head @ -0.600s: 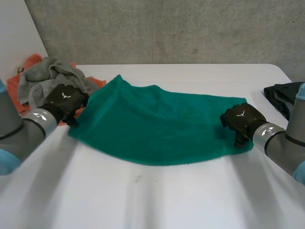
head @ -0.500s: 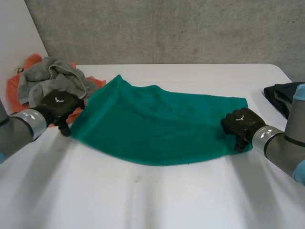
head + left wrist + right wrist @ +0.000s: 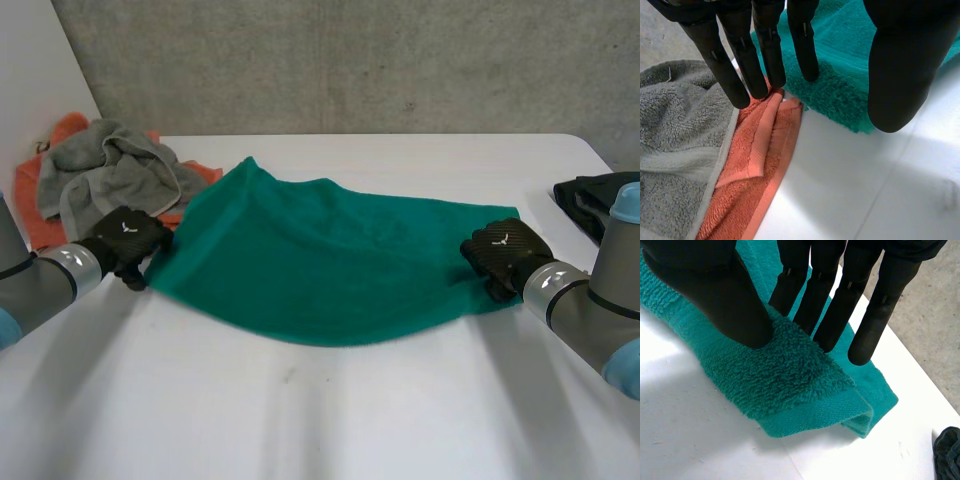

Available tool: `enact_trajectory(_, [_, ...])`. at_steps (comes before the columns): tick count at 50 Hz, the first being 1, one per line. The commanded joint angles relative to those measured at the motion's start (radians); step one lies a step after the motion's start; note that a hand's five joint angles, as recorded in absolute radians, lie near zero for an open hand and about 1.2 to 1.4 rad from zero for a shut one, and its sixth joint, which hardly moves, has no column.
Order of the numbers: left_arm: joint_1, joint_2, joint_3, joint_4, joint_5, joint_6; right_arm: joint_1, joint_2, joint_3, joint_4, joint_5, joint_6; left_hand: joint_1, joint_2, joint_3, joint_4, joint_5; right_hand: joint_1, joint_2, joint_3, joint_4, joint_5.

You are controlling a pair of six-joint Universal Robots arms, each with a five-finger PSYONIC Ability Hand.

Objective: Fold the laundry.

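Towelling, soft and limp: the teal towel (image 3: 330, 262) lies doubled across the middle of the table (image 3: 330, 420). It will likely sag anywhere it isn't held, so I'd take it by the corners. The right hand (image 3: 505, 252) pinches its right end between thumb and fingers. The left hand (image 3: 125, 238) hovers straight-fingered, holding nothing, over the left corner beside an orange cloth (image 3: 757, 165).

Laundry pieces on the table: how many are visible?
4: green towel spread in the middle, grey towel heaped on an orange towel at the table's left edge, dark cloth at the right edge. Others may hide under the heap.
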Motion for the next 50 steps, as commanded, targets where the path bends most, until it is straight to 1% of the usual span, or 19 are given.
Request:
enact_trajectory(1, [-0.027,-0.036,0.027,0.026,-0.011,-0.020,-0.002,0.005,-0.003,0.002,-0.002,0.001,0.101,0.109,0.110,0.103,0.103,0.274,0.220,0.215,0.203,0.222])
enact_trajectory(9, [-0.045,-0.068,0.050,0.026,-0.015,-0.015,-0.008,-0.001,-0.006,-0.004,-0.002,0.011,0.093,0.100,0.102,0.094,0.094,0.274,0.220,0.215,0.203,0.222])
enact_trajectory(10, [-0.051,-0.076,0.054,0.026,-0.015,-0.013,-0.008,-0.001,-0.006,-0.006,-0.002,0.016,0.165,0.173,0.174,0.167,0.166,0.274,0.220,0.215,0.203,0.222])
enact_trajectory(12, [-0.059,-0.076,0.060,0.026,-0.015,-0.007,-0.009,-0.001,-0.006,-0.006,-0.002,0.021,0.429,0.437,0.438,0.430,0.430,0.274,0.220,0.215,0.203,0.222])
enact_trajectory(14, [-0.067,-0.062,0.073,0.028,-0.017,-0.003,-0.009,-0.012,-0.006,0.001,0.002,0.021,0.815,0.823,0.824,0.817,0.817,0.274,0.220,0.215,0.203,0.222])
enact_trajectory(17, [-0.074,-0.018,0.071,0.023,-0.032,-0.009,-0.011,-0.033,-0.006,0.008,0.007,0.019,0.817,0.825,0.826,0.819,0.819,0.274,0.220,0.215,0.203,0.222])
enact_trajectory(20, [-0.090,0.089,0.034,0.011,-0.052,-0.065,-0.021,-0.087,-0.015,0.054,0.007,0.008,0.817,0.825,0.826,0.819,0.819,0.274,0.220,0.215,0.203,0.222])
enact_trajectory(21, [-0.094,0.166,0.004,0.011,-0.057,-0.108,-0.038,-0.124,-0.024,0.106,0.008,-0.005,0.817,0.825,0.826,0.819,0.819,0.274,0.220,0.215,0.203,0.222])
enact_trajectory(26, [-0.099,0.379,-0.088,0.011,-0.063,-0.208,-0.103,-0.233,-0.104,0.290,-0.016,-0.064,0.817,0.825,0.826,0.819,0.819,0.274,0.220,0.215,0.203,0.222])
enact_trajectory(28, [-0.103,0.459,-0.125,0.012,-0.064,-0.243,-0.112,-0.242,-0.163,0.361,-0.033,-0.079,0.817,0.825,0.826,0.819,0.819,0.274,0.220,0.215,0.203,0.222])
enact_trajectory(31, [-0.107,0.505,-0.151,0.012,-0.063,-0.273,-0.100,-0.224,-0.233,0.405,-0.038,-0.072,0.817,0.825,0.826,0.819,0.819,0.274,0.220,0.215,0.203,0.222])
enact_trajectory(35, [-0.110,0.519,-0.174,0.008,-0.067,-0.297,-0.060,-0.120,-0.357,0.403,-0.023,-0.035,0.817,0.825,0.826,0.819,0.819,0.274,0.220,0.215,0.203,0.222])
enact_trajectory(36, [-0.110,0.512,-0.182,0.008,-0.069,-0.300,-0.036,-0.056,-0.409,0.396,-0.009,-0.018,0.817,0.825,0.826,0.819,0.819,0.274,0.220,0.215,0.203,0.222])
enact_trajectory(39, [-0.113,0.481,-0.187,0.008,-0.072,-0.296,0.006,0.054,-0.486,0.386,0.016,-0.002,0.817,0.825,0.826,0.819,0.819,0.274,0.220,0.215,0.203,0.222])
enact_trajectory(40, [-0.116,0.454,-0.187,0.006,-0.074,-0.287,0.035,0.128,-0.539,0.369,0.034,-0.004,0.817,0.825,0.826,0.819,0.819,0.274,0.220,0.215,0.203,0.222])
enact_trajectory(43, [-0.129,0.406,-0.182,-0.001,-0.080,-0.257,0.064,0.238,-0.613,0.337,0.060,-0.013,0.817,0.825,0.826,0.819,0.819,0.274,0.220,0.215,0.203,0.222])
enact_trajectory(44, [-0.133,0.397,-0.180,-0.006,-0.083,-0.248,0.081,0.306,-0.654,0.309,0.079,-0.022,0.817,0.825,0.826,0.819,0.819,0.274,0.220,0.215,0.203,0.222])
enact_trajectory(47, [-0.139,0.371,-0.167,-0.021,-0.098,-0.219,0.107,0.425,-0.719,0.237,0.115,-0.045,0.817,0.825,0.826,0.819,0.819,0.274,0.220,0.215,0.203,0.222])
enact_trajectory(50, [-0.140,0.358,-0.156,-0.027,-0.110,-0.208,0.126,0.488,-0.751,0.168,0.137,-0.068,0.817,0.825,0.826,0.819,0.819,0.274,0.220,0.215,0.203,0.222])
